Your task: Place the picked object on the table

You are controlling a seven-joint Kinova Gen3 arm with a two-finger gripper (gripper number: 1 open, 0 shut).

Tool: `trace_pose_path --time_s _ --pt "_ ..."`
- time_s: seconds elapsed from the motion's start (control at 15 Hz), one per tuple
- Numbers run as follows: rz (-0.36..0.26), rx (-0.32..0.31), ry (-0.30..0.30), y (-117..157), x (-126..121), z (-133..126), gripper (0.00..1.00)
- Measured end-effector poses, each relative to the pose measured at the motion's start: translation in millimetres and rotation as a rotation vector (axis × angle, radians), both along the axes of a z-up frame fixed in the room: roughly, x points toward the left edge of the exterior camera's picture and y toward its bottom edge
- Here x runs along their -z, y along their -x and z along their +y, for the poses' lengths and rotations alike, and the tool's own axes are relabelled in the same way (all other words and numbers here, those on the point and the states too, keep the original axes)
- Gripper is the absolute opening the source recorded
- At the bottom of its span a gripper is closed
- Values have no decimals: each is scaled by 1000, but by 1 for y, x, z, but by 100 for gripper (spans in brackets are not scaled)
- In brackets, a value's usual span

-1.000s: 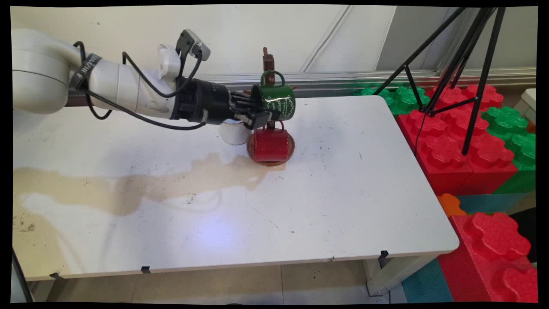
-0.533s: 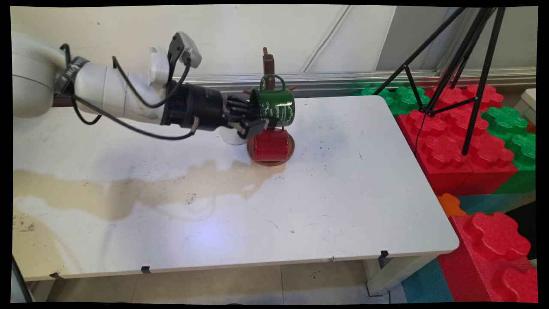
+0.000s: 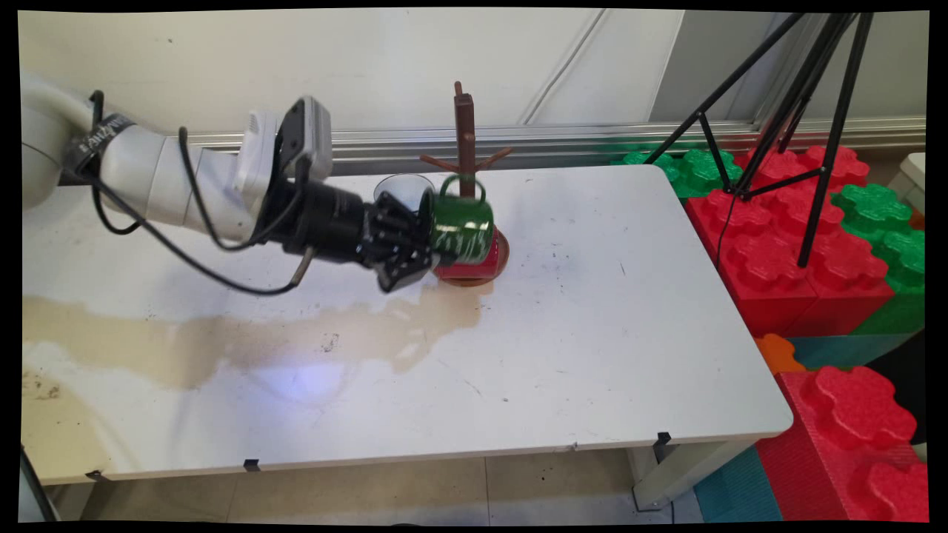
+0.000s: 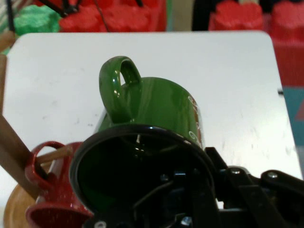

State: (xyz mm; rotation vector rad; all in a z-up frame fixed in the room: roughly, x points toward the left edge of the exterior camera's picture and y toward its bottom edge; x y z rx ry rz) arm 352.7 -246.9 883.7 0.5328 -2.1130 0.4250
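Our end effector [image 3: 424, 248] is clamped on the rim of the green mug [image 3: 461, 228], held on its side above the bench [image 3: 592, 333], handle up, beside the wooden rack [image 3: 465, 133] and red mug [image 4: 50, 190].

green mug [image 3: 461, 228] now off the rack [image 3: 465, 129], lower

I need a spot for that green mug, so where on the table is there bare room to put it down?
Bare: the table's right half, between the mug tree and the right edge, and the near strip. Crowded: around the tree, where the gripper holds the green mug over the red mug, by a white cup.
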Motion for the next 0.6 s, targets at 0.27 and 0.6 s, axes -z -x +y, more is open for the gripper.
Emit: trace_pose_path --time_s 0.27,0.6 --pt "-112 46 19 -3 -7 12 0" --pt "-265 79 8 -13 -17 28 0"
